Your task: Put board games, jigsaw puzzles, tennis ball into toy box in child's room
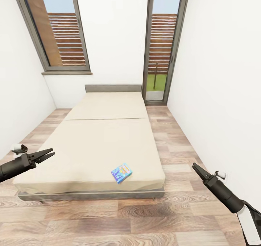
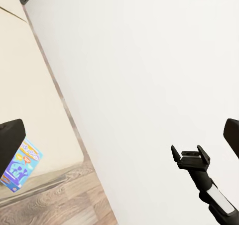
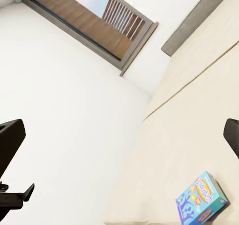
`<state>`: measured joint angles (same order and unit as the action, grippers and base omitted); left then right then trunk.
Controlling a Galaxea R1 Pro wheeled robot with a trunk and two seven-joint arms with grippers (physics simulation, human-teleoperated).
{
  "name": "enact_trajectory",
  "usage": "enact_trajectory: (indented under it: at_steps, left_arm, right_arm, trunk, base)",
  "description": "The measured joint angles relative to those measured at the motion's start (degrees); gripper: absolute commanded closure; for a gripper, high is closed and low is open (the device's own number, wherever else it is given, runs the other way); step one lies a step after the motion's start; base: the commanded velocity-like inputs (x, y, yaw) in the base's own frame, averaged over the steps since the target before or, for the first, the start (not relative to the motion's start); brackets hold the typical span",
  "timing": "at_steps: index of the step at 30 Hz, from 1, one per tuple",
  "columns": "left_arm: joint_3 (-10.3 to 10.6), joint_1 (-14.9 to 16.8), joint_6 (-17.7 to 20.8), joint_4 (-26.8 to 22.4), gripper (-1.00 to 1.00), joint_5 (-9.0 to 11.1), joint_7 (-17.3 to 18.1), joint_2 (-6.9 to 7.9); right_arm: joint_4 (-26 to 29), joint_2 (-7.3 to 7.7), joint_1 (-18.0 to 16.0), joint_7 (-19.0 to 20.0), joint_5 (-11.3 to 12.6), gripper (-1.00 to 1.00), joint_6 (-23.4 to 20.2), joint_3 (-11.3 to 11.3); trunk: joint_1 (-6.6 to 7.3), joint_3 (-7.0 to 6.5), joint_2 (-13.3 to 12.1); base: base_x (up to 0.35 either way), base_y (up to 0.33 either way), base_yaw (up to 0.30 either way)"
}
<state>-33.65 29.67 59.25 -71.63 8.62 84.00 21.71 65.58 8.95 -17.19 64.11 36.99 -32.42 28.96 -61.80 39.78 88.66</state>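
between the two grippers, ahead of both and lower than their fingertips, a small blue board game [image 1: 121, 172] lies flat on the bare beige mattress of the bed [image 1: 90, 144], close to its foot edge and nearer the right gripper's side. left gripper [image 1: 48, 154] hovers over the left corner of the foot of the bed, its fingers wide apart with nothing between them. right gripper [image 1: 196, 167] hangs over the wood floor [image 1: 145, 217] just off the bed's right side, pointing up toward the bed, and from the head camera i cannot tell whether its fingers are apart or together. from the left wrist camera the blue board game [image 2: 21, 165] sits beside one dark finger [image 2: 10, 143], and the right gripper [image 2: 190, 157] shows against the white wall [image 2: 149, 75] with its fingers spread. from the right wrist camera the game [image 3: 200, 199] lies near the mattress edge, with a window [image 3: 94, 26] further off.
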Motion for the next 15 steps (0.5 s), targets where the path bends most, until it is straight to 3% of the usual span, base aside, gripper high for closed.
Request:
enact_trajectory:
  at_steps: [15]
  left_arm:
    - [0.09, 0.00, 0.00, 0.00, -1.00, -0.06, 0.00, 0.00]
  right_arm:
    - [-0.85, -0.06, 0.00, -0.41, -0.01, -1.00, 0.11, 0.00]
  trunk:
    - [0.00, -1.43, 0.00]
  base:
    - [0.000, 0.000, 0.000]
